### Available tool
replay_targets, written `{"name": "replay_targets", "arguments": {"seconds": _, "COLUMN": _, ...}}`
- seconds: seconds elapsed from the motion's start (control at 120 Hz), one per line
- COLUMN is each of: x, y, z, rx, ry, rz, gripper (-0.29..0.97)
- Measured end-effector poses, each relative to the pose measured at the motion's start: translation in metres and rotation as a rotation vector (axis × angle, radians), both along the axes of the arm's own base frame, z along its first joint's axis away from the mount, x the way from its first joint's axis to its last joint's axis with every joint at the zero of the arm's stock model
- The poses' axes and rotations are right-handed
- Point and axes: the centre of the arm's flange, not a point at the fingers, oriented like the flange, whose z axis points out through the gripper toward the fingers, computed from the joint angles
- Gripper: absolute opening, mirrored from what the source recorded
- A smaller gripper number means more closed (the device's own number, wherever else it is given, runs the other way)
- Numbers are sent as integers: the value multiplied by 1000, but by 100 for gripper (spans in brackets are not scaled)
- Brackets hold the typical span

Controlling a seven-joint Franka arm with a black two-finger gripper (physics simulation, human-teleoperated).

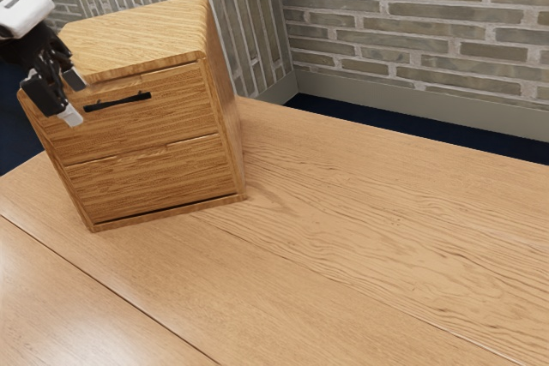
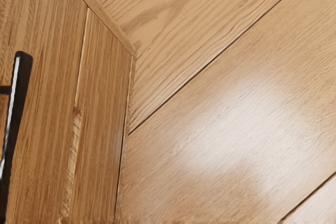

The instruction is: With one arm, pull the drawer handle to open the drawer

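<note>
Wood table (image 1: 360, 237), brick wall (image 1: 412, 15) behind. A two-drawer wooden cabinet (image 1: 146, 36) sits on the table at the exterior view's left, front face turned toward the camera. Top drawer (image 1: 171, 122) looks flush with the lower drawer (image 1: 154, 179), so I'd call it not opened yet. Gripper (image 1: 72, 99) hangs at the front's edge on the exterior view's left, level with the top drawer. Its fingers are spread wide, one above the other, with nothing between them. Black bar handle (image 1: 117, 102) sits high on the top drawer front, just beside the gripper toward the exterior view's right, near end apart from the fingers. Its long axis runs across the front, and the bar stands off the face. Wrist view agrees: handle (image 2: 13, 129) is against the drawer front. Next move probably needs a shift along the bar, then a pull square to the front.
</note>
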Motion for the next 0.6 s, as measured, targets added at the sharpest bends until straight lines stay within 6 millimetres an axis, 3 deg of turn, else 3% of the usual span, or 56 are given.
{"name": "replay_targets", "arguments": {"seconds": 0.242, "x": -1, "y": 8, "z": 8, "rx": 44, "ry": 36, "rz": 19, "gripper": 68}}
{"name": "replay_targets", "arguments": {"seconds": 0.6, "x": -7, "y": 44, "z": 16, "rx": 54, "ry": 54, "rz": 89, "gripper": 68}}
